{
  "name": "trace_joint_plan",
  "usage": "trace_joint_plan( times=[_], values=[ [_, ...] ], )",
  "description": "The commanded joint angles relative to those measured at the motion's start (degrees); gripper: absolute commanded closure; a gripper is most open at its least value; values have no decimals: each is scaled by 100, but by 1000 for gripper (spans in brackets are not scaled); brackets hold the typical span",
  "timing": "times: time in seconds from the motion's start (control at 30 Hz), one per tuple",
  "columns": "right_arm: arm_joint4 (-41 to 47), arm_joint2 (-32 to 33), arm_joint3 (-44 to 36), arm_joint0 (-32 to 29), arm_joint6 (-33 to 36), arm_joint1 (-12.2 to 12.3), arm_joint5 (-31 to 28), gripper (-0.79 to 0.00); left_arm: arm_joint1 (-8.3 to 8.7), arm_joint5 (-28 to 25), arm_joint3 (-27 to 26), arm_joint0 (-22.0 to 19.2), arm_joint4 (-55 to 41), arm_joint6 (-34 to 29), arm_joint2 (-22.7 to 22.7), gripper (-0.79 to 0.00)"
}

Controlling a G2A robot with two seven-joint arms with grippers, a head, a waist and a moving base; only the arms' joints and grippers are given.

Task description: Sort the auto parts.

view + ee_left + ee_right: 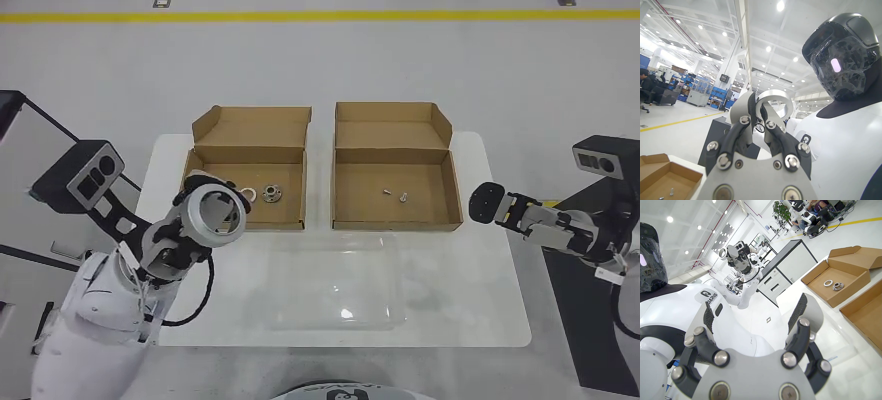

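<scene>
Metal ring (pixel 218 213) sits clamped in my left gripper (pixel 757 108) above the left box's (pixel 250 155) near corner; flange (pixel 271 192) and washer (pixel 244 196) lie inside. Right gripper (pixel 756 302) hangs spread wide beside the screw box (pixel 392 150).

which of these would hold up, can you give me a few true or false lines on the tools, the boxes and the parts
1. The left tool grips a large metal ring. True.
2. The right tool is shut on a screw. False: it is open and holds nothing.
3. The flange and the small ring lie in one cardboard box. True.
4. Both screws share that box. False: the screws lie in the other cardboard box.
</scene>
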Motion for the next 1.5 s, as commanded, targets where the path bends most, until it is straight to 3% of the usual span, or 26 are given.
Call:
trace_joint_plan(
  times=[0.0, 0.37, 0.77, 1.07, 1.3, 1.47],
  values=[
    [0, 0, 0, 0, -1, 0, 0, -785, -9, -62, 20, -7, -174, 25, 10, 0],
    [0, 0, 0, 0, -1, 0, 0, -785, -37, -255, 168, -122, -951, -158, -116, 0],
    [0, 0, 0, 0, -1, 0, 0, -785, -86, -296, 450, -321, -1027, -516, -29, 0],
    [0, 0, 0, 0, -1, 0, 0, -785, -133, 367, 784, -410, -304, -640, 51, 0],
    [0, 0, 0, 0, -1, 0, 0, -785, -168, 1343, 893, -555, 945, -665, 116, 0],
    [0, 0, 0, 0, -1, 0, 0, -785, -206, 1902, 1043, -713, 1293, -513, 220, 0]
  ],
)
